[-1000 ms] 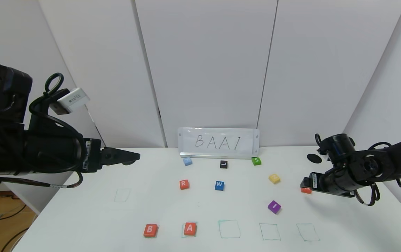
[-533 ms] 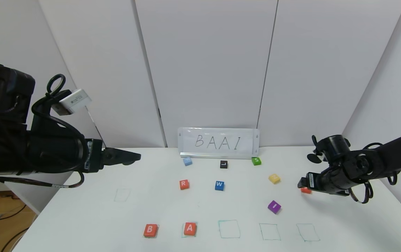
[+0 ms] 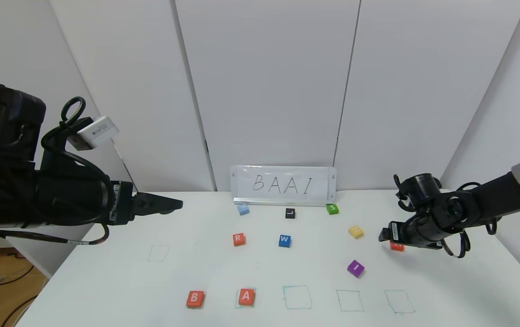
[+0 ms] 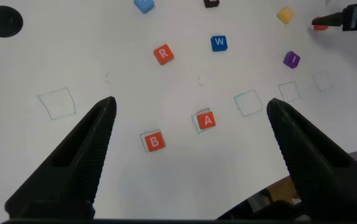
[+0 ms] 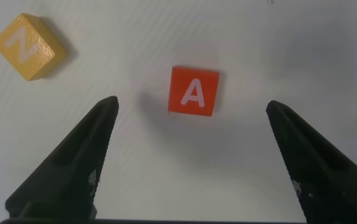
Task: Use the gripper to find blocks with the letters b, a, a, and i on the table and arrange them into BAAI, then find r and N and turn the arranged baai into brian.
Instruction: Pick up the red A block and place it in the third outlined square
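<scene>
On the white table (image 3: 119, 281) an orange-red B block (image 3: 195, 299) and an orange-red A block (image 3: 246, 297) sit in green squares at the front. The second orange-red A block (image 3: 396, 246) lies at the right, just beneath my right gripper (image 3: 383, 236). In the right wrist view that gripper (image 5: 190, 104) is open and above the A (image 5: 194, 92), not touching it. The purple I (image 3: 355, 268), orange-red R (image 3: 239, 239) and yellow N (image 3: 355, 231) lie loose. My left gripper (image 3: 174, 204) is open and empty, held high at the left.
A BAAI sign (image 3: 283, 184) stands at the back. A light blue block (image 3: 243, 209), black L (image 3: 290, 213) and green S (image 3: 332, 209) lie by the sign, and blue W (image 3: 284, 240) lies mid-table. Three green squares (image 3: 349, 300) at the front right hold nothing.
My right gripper has moved left over the orange-red A block at the right. The left arm has barely moved.
</scene>
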Robot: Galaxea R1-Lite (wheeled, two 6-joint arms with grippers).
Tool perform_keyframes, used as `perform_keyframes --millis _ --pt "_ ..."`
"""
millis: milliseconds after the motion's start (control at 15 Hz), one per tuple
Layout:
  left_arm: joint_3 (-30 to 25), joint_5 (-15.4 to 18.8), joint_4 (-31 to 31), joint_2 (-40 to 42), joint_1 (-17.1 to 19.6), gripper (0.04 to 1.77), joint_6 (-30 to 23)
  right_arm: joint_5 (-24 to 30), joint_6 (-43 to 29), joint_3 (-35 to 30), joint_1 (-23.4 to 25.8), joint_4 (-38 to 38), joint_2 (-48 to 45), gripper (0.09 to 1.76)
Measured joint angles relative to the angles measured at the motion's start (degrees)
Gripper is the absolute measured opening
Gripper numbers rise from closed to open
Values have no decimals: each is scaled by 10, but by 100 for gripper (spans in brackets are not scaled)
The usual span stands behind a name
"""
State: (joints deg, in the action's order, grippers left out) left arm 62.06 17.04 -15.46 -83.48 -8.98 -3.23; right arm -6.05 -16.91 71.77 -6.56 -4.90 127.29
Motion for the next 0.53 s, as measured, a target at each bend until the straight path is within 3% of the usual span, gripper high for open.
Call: perform_keyframes --millis 533 --pt "0 0 0 2 1 172 0 -1 2 9 2 7 24 171"
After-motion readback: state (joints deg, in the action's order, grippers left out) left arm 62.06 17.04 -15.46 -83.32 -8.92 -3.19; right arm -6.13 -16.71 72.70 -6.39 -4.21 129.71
